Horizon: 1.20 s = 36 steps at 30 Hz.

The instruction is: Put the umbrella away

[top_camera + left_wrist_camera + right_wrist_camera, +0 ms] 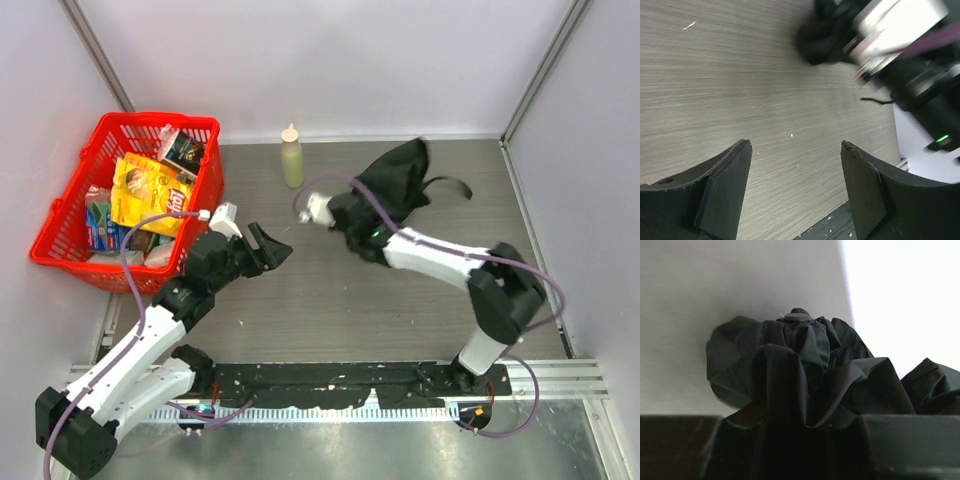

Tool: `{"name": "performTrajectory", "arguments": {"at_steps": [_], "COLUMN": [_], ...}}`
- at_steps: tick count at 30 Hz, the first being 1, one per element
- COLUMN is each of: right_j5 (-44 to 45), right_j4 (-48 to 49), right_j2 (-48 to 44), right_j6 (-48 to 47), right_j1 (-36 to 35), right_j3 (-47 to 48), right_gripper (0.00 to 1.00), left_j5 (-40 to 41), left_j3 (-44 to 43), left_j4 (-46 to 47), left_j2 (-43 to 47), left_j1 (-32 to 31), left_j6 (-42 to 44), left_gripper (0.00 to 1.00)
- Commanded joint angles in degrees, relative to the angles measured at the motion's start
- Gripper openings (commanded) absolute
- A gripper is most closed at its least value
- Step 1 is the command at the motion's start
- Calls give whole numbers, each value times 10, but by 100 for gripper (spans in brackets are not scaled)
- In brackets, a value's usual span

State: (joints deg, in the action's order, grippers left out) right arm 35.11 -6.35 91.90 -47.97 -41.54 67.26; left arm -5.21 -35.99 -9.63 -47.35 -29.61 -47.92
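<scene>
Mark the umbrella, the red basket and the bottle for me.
umbrella [398, 172], top view, middle of the bunched black fabric.
red basket [150, 116], top view, far rim.
bottle [291, 162], top view, its body.

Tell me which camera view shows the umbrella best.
Top external: the whole umbrella shows, bunched black, with its strap trailing right. Right wrist sees only crumpled fabric close up, with no outline. Left wrist catches a blurred dark shape at the top edge, possibly the umbrella.
</scene>
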Motion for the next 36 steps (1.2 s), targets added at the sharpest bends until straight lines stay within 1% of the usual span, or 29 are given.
{"name": "performTrajectory", "arguments": {"at_steps": [1,2,4,5,6,7,8,9,10,11,12,15,17,19,20,22,24,26,28,31,32,33,36], "right_j5": [-49,-64,-126,-174,-201,-261,-288,-337,-342,-388,-416,-465,-495,-526,-548,-561,-556,-548,-550,-552,-553,-553,-566], "right_j4": [48,48,24,-7,-31,-68,-86,-126,-145,-173,-180,-205,-210,-221,-229,-227,-204,-165,-139,-109,-94,-87,-40], "right_j2": [63,66,76,84,93,99,114,125,151,163,176,195,204,219,231,244,245,236,225,205,202,194,174], "right_j6": [43,52,78,96,104,113,114,118,122,131,131,141,146,154,160,169,182,192,198,204,204,206,222], "right_j1": [-58,-65,-78,-82,-82,-82,-82,-83,-84,-83,-82,-80,-78,-67,-64,-57,-52,-48,-47,-47,-45,-45,-35], "right_j3": [-60,-65,-72,-71,-65,-62,-52,-41,-15,-8,0,16,23,33,42,45,37,15,-1,-21,-32,-36,-64], "right_gripper": [0,1,0,0,0,0,0,0,1,0,0,0,1,1,0,0,0,0,1,1,0,0,1], "left_j5": [47,47,47,63,72,85,99,118,132,145,155,154,130,105,94,72,64,68,61,57,57,57,55], "left_j3": [27,35,58,70,79,86,93,97,98,96,91,63,50,49,53,64,79,92,107,122,126,130,151], "left_j4": [-27,-22,-14,-14,-14,-19,-29,-43,-58,-71,-86,-120,-109,-95,-81,-57,-6,48,141,230,250,266,304], "left_j2": [31,41,58,65,73,76,75,74,69,63,54,17,-12,-44,-63,-100,-140,-174,-202,-244,-252,-264,-278], "left_j1": [-2,-1,0,-1,-2,-1,-1,-1,-1,-1,-1,-1,-1,-1,-1,-1,-1,-1,-1,-3,-3,-3,-1], "left_j6": [-32,-42,-61,-75,-88,-106,-129,-168,-200,-225,-247,-284,-283,-305,-320,-358,-389,-413,-411,-418,-423,-430,-445], "left_gripper": [74,74,72,72,72,72,72,72,72,73,74,75,76,78,78,77,73,77,78,83,85,89,88]}}
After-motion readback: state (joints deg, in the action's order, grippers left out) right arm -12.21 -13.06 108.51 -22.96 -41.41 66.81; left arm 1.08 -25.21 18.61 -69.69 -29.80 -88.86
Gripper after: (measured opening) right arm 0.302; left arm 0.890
